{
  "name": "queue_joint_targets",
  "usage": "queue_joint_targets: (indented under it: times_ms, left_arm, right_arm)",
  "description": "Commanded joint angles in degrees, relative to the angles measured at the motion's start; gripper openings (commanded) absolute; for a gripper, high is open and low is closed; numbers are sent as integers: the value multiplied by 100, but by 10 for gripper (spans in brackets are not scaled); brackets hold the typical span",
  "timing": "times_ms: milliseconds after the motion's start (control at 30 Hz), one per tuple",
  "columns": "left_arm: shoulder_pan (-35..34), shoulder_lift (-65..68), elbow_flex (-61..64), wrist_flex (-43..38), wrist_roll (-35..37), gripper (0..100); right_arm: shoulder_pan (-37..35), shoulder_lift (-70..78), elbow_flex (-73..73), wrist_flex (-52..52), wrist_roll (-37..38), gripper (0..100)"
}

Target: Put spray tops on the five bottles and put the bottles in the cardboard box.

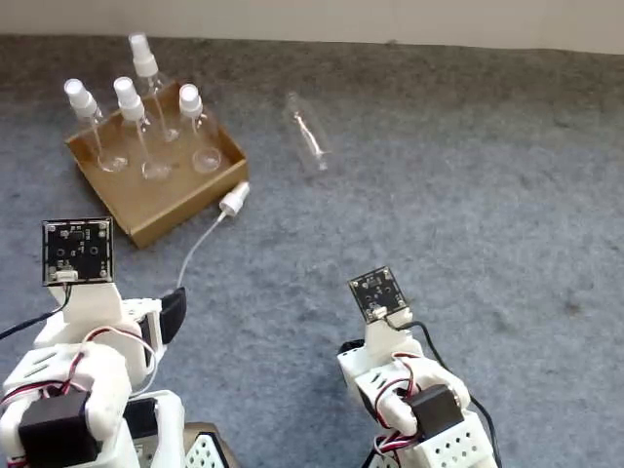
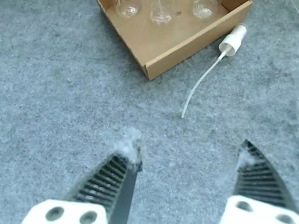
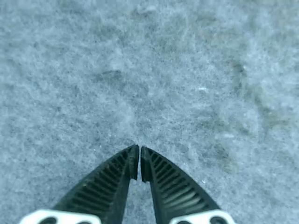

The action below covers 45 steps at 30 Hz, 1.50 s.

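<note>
Likely light and slick: pinch the spray top (image 2: 232,41), just beside the cardboard box (image 2: 187,47), by its stiff head, not the floppy tube (image 2: 201,81), with the left pincer (image 2: 189,151), spread wide and empty; right pincer (image 3: 139,154) closed, empty

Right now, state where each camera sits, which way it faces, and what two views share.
High view: fixed above, looking down over the grey felt; left arm and right arm at the near edge, box and lying bottle beyond.
Left wrist view: on the left wrist, looking past the open left gripper at the box.
Right wrist view: on the right wrist, looking down past the shut right gripper at felt.
Shared: high and left wrist views show the box and loose spray top.
</note>
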Motion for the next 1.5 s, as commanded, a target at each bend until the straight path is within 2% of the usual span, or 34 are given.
queue_joint_targets:
  times_ms: [0, 567, 833, 967, 1100, 1467]
  left_arm:
    - [-22, -22, -22, 44, -53, 284]
    - [31, -22, -48, 0, -44, 284]
    - [1640, -13, -66, -62, -9, 282]
    - [1789, 277, -75, -589, -9, 281]
    - [1956, 1288, -75, -1196, -9, 281]
    - [3037, 3020, -101, -2787, -9, 281]
  right_arm:
    - [66, -75, 804, 13, 62, 9]
    - [66, -75, 804, 13, 62, 9]
    - [66, -75, 804, 13, 62, 9]
    - [66, -75, 804, 13, 62, 9]
    - [66, -75, 804, 13, 62, 9]
    - [66, -75, 804, 13, 62, 9]
